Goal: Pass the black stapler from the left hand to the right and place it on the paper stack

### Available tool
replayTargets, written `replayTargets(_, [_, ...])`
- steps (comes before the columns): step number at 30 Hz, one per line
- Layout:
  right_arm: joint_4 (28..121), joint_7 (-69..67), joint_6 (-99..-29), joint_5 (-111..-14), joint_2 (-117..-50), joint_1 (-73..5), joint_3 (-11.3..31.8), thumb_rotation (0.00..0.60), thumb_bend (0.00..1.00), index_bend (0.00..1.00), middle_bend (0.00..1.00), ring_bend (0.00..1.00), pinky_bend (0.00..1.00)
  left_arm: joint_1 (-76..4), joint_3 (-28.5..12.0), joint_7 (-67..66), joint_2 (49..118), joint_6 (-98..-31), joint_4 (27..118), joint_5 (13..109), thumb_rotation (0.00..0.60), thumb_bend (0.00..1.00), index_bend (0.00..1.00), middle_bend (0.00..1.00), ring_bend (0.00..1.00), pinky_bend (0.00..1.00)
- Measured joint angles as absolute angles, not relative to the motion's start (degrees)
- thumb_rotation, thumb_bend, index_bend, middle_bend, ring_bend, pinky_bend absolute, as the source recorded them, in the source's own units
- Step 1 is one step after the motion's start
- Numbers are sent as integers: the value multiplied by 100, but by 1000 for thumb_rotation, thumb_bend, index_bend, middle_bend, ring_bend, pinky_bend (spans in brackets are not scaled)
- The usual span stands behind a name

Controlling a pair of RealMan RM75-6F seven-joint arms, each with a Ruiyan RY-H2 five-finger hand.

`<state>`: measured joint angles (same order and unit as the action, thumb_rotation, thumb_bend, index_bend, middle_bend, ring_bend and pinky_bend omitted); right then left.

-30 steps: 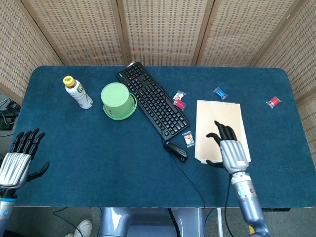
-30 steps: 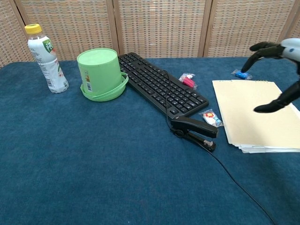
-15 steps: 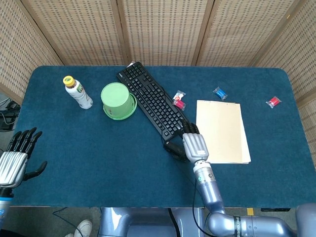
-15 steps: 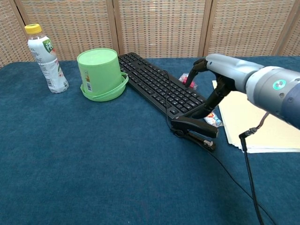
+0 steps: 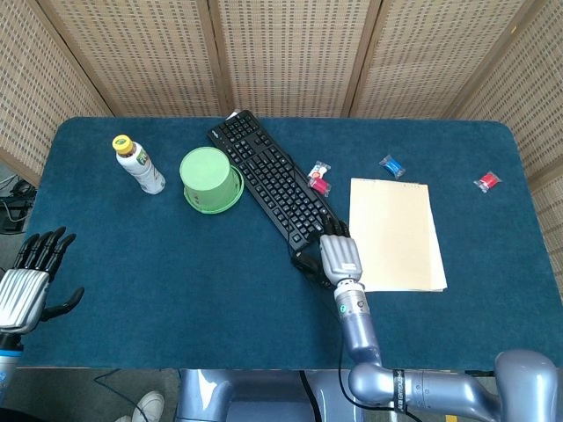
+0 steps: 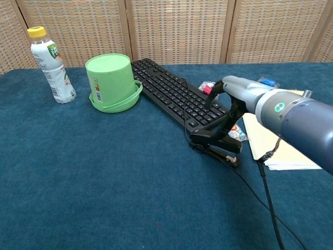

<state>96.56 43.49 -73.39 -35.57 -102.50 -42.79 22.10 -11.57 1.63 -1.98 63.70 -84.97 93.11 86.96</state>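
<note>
Black stapler (image 6: pixel 216 144), jaw ajar on the table, has the right hand (image 5: pixel 339 258) fingers touching its top, grasp unclear.

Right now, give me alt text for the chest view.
The robot's right hand reaches down onto a black stapler lying on a blue table beside a black keyboard. A green plastic tub and a white bottle stand further left.
</note>
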Motion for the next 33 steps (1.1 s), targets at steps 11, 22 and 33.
replayTargets(11, [9228, 4301, -7238, -3221, -10357, -4390, 2177, 600, 165, 366, 47, 0, 63, -1138, 93, -208, 6378, -8362, 9304, 8708, 600, 337, 0, 0, 0, 0])
replayTargets(22, [9007, 4259, -7105, -2935, -10374, -4427, 2115, 600, 166, 375, 48, 0, 63, -1111, 52, -170, 6365, -8293, 9320, 8763, 600, 337, 0, 0, 0, 0])
replayTargets(33, [8701, 4184, -6915, -2768, -10328, -4434, 2036, 600, 176, 499, 207, 51, 183, -1083, 4, -52, 6334, -8284, 9328, 8801, 600, 337, 0, 0, 0, 0])
